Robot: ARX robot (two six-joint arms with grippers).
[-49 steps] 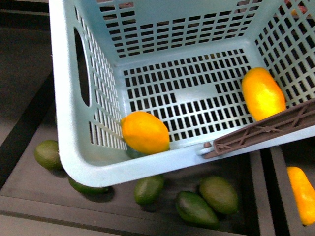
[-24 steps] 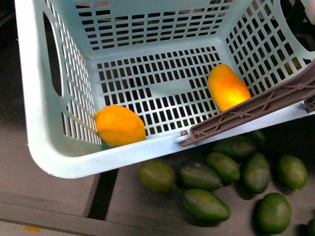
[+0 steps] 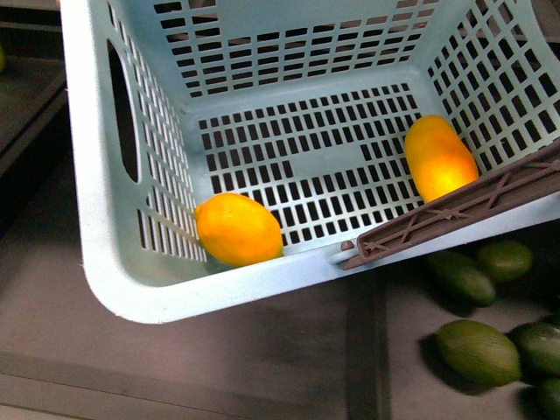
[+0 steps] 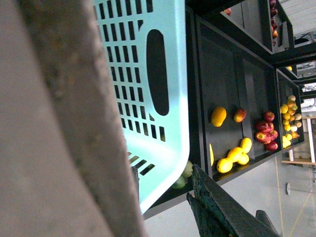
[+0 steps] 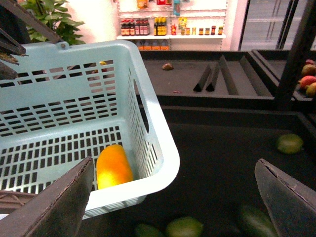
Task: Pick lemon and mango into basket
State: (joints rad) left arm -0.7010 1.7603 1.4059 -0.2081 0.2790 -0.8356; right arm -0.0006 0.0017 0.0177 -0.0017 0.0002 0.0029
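you had both fruits in the basket [image 3: 114,271] already, the lemon [image 3: 238,230] against its near wall, the mango [image 3: 439,158] by the brown handle [image 3: 455,213], so the right gripper [image 5: 175,197] gaped empty; the left gripper's state i couldn't tell.

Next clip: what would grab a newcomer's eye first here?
The pale turquoise basket fills the front view, with two bright fruits on its slotted floor: the lemon in the near left corner, the mango against the right wall behind the brown handle. Dark green avocados lie outside below.
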